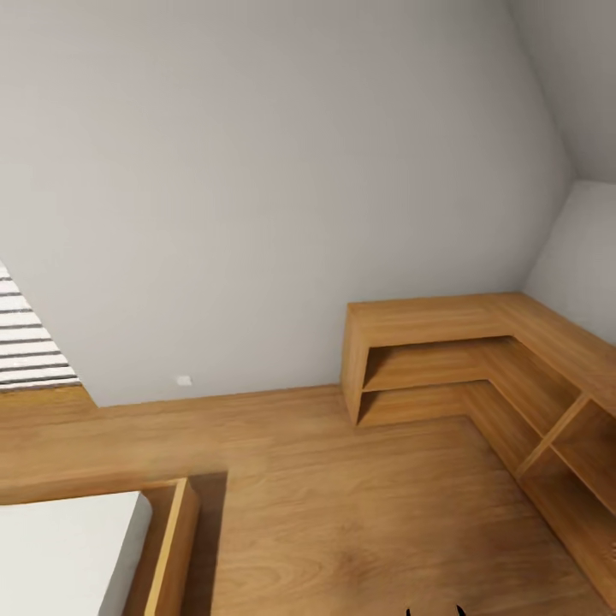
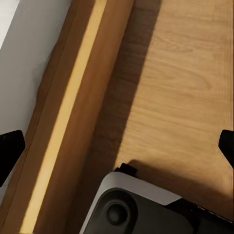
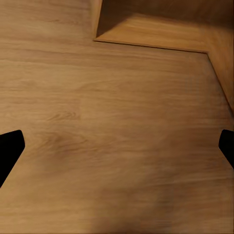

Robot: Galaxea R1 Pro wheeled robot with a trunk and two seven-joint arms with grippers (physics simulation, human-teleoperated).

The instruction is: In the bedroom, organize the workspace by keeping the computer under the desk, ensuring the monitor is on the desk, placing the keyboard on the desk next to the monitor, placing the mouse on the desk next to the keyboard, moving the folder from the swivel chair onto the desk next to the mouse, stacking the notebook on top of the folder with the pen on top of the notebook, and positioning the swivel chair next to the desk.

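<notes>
A: Start at the grippers. How do they stand?

B: In the left wrist view the left gripper (image 2: 117, 146) has its two black fingertips (image 2: 9, 148) spread to opposite edges, nothing between them. The right gripper (image 3: 117, 146) stands the same: spread wide, empty, over bare wood floor (image 3: 112, 122).

A: And under the left one?

B: A grey-and-white part of the robot's base (image 2: 136, 207), with floor beside it, then the wooden bed frame (image 2: 73, 112) and a strip of white mattress (image 2: 17, 73) beyond.

A: Farther out?

B: From the head camera, the bed corner (image 1: 162, 547) sits at 8 o'clock, with its mattress inside the frame. An L-shaped low wooden shelf unit (image 1: 479, 368) runs from 3 o'clock down to 5 o'clock, its open compartments holding nothing I can make out. A plain grey wall (image 1: 257, 188) fills 12 o'clock, with a small white outlet (image 1: 183, 380) low on it. Striped blinds (image 1: 26, 342) show at 9 o'clock.

A: The task's things?

B: None among what's in view; this is floor, bed and shelving.
</notes>
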